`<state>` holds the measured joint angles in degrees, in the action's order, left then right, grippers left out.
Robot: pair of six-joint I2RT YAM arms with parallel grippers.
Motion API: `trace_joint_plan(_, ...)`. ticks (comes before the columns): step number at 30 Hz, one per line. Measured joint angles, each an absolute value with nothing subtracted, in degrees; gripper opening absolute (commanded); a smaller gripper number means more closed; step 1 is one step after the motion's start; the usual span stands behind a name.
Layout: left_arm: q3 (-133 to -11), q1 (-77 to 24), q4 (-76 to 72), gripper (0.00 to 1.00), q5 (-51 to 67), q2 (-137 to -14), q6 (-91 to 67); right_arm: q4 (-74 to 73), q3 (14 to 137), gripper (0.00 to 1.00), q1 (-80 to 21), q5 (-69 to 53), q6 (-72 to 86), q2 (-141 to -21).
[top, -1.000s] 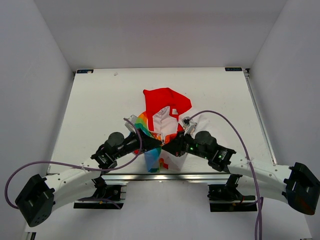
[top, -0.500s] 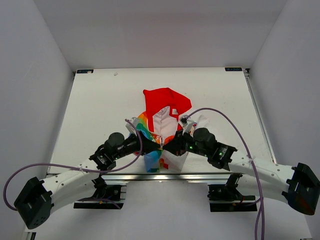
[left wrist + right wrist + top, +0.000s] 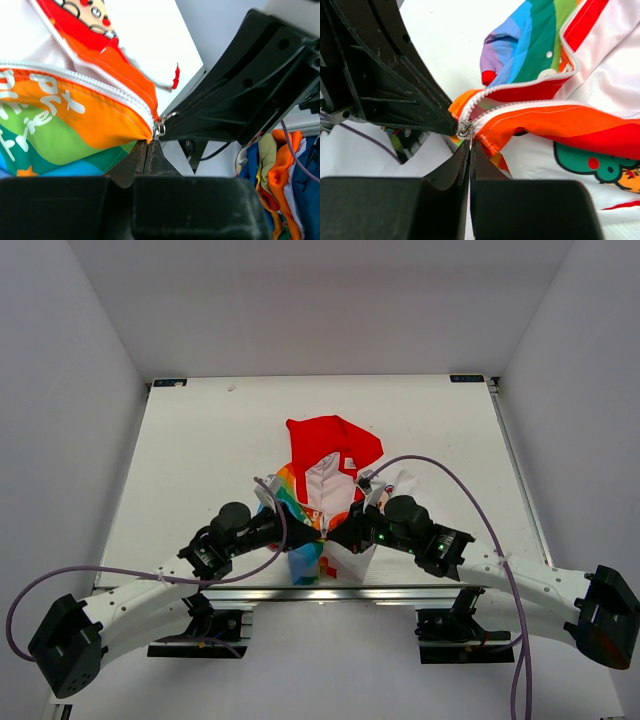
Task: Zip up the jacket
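Jacket zipper: right fingers (apparently) newly closed.

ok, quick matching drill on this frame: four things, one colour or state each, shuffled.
1. hood
2. zipper teeth
3. cable
4. left end effector

A. purple
B. shut
C. red
D. white

Pairs: 1-C, 2-D, 3-A, 4-B
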<state>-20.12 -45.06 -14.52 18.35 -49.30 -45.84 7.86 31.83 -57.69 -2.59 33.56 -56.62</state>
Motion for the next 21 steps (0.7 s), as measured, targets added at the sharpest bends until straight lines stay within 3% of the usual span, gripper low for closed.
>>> trace_joint_plan(14,-20.8,-45.0,-6.4,0.00,19.2,-47.3,-45.1,7.2,33.5,0.00,-58.7,7.9,28.8,-56.4)
trace_joint_plan(21,-20.8,-44.8,0.8,0.00,23.1,-46.5,-45.3,7.9,35.4,0.00,-58.7,17.4,28.3,-61.8)
